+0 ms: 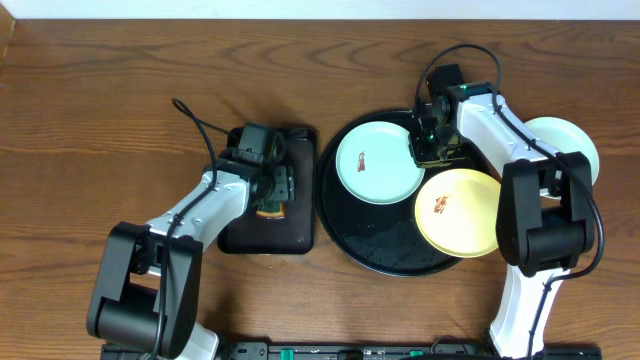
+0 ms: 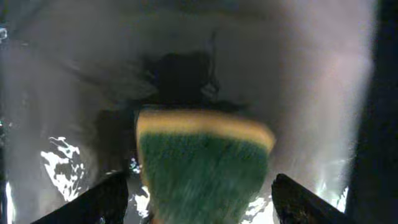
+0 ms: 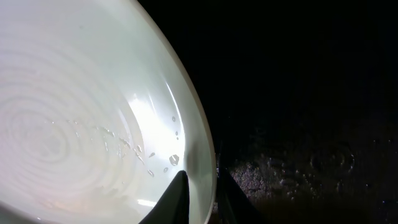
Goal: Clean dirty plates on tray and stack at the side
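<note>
Overhead: left gripper (image 1: 268, 186) sits over the small tray (image 1: 298, 236), fingers either side of the sponge (image 2: 202, 168); it's not actually gripped. Mint plate (image 1: 378, 162) lies on the left half of the tray (image 1: 385, 258), brown smear left of centre, droplets showing in the right wrist view. Right gripper (image 1: 432, 146) is pinched on its right rim. My call: hold that rim firm, plate low and steady, so the sponge reaches the smear. Yellow plate (image 1: 460, 215), also smeared, sits at the tray's right edge. Third plate (image 1: 565, 140) is off-tray, far right.
</note>
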`<state>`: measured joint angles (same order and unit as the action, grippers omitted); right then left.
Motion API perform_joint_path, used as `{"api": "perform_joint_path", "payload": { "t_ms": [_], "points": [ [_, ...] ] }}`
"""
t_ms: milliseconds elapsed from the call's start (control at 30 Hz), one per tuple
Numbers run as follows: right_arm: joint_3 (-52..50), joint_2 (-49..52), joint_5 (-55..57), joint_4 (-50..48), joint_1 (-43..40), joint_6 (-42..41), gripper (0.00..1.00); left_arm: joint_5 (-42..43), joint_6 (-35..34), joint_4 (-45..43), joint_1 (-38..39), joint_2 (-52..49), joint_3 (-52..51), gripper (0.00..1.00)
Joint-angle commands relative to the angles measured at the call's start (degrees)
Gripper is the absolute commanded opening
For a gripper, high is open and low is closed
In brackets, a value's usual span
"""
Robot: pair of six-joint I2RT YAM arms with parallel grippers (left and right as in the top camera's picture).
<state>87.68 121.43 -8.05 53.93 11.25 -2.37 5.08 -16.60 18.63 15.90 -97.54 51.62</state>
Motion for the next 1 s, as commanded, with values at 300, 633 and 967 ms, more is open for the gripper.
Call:
{"api": "perform_joint_path", "payload": {
  "t_ms": [300, 633, 967],
  "points": [
    [-0.22, -1.79, 0.35, 0.22, 0.48, -0.13, 0.15, -1.29, 0.09, -4.20, 0.20, -1.01, -0.09, 0.08],
    [-0.22, -1.79, 0.35, 0.20, 0.48, -0.11, 0.16, -1.70, 0.26, 1.44, -0.39, 0.00, 5.01, 0.68],
    [-0.22, -1.79, 0.35, -0.17, 0.48, -0.11, 0.16, -1.73, 0.94, 12.20, 1.33, -0.96, 6.54, 0.52]
  ]
}}
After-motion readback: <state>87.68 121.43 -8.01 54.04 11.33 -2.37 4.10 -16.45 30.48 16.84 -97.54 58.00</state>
